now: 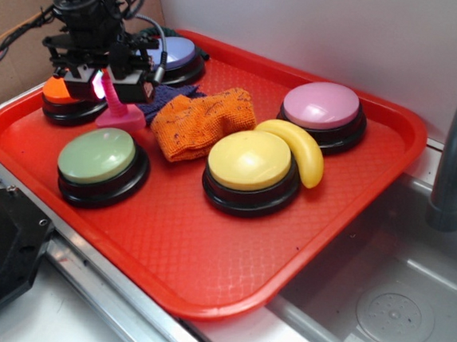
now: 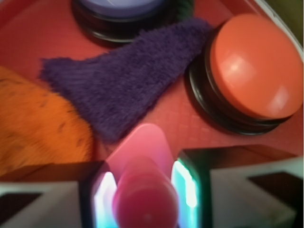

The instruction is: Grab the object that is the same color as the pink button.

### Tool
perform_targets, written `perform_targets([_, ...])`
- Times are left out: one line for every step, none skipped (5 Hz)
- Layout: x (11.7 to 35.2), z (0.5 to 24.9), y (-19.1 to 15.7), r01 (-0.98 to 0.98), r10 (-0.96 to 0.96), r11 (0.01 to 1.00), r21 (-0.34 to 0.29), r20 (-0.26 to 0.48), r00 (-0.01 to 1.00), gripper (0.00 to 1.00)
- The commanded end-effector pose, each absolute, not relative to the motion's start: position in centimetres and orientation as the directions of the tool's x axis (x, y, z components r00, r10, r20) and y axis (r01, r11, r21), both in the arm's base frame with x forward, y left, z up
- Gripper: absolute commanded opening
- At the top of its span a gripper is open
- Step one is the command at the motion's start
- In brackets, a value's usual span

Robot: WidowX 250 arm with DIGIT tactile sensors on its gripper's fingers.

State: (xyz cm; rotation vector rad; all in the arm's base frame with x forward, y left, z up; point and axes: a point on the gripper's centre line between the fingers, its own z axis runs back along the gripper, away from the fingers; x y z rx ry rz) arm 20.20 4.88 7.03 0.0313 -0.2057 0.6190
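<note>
We are seeing the tool (image 1: 106, 88) pinching the small pink bolt (image 1: 121, 115) between its two pads (image 2: 103, 199), near the back left of the red tray (image 1: 205, 257). In the wrist view the bolt (image 2: 142, 190) is sitting upright between the pads, its shaft clamped and its wider flat head pointing down toward the tray. The orange button (image 2: 249, 66) is lying just beside it, partly hidden by the arm in the exterior view. A purple cloth (image 2: 123, 80) and an orange cloth (image 1: 205, 121) are lying close on the other side, with the purple-blue button (image 1: 175, 54) behind. The pink button (image 1: 322, 107) is sitting well apart, across the tray, beside a banana (image 1: 302, 149) and the yellow button (image 1: 249, 161). The green button (image 1: 98, 155) is resting in front of the tool.
</note>
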Motion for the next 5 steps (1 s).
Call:
perform_targets([21.3,13.4,1.9,-0.353,0.358,0.933,-0.066,0.255,0.898,0.0])
perform_targets([20.3,15.0,-0.5,-0.241,0.249,0.969,-0.064,0.238,0.939,0.0])
perform_targets([19.3,15.7,-2.2,-0.186,0.2,0.979,-0.076,0.24,0.95,0.0])
perform_targets([18.5,15.7,-3.3,-0.162,0.178,0.983,-0.086,0.245,0.953,0.0])
perform_targets([18.5,15.6,-3.3,-0.16,0.177,0.983,-0.09,0.232,0.957,0.0])
